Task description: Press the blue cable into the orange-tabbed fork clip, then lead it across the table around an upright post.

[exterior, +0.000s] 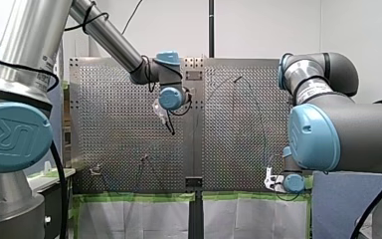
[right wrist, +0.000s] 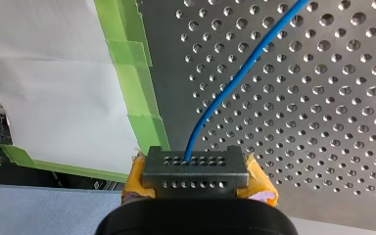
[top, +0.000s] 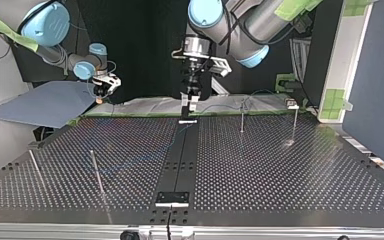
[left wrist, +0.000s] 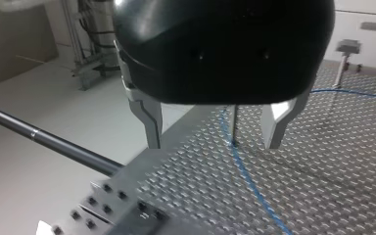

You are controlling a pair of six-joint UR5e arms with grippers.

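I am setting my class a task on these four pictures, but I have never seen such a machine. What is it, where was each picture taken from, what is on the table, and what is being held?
These are two robot arms at a perforated metal table. The front view looks from behind them; the top view faces them from across the table; each wrist view rides on one arm, looking along its jaws. Thin upright posts stand on the table, and a blue cable lies across it. My right arm has its yellow-padded jaws shut on the cable near the table's edge. My left arm holds its jaws open above the cable, gripping nothing.
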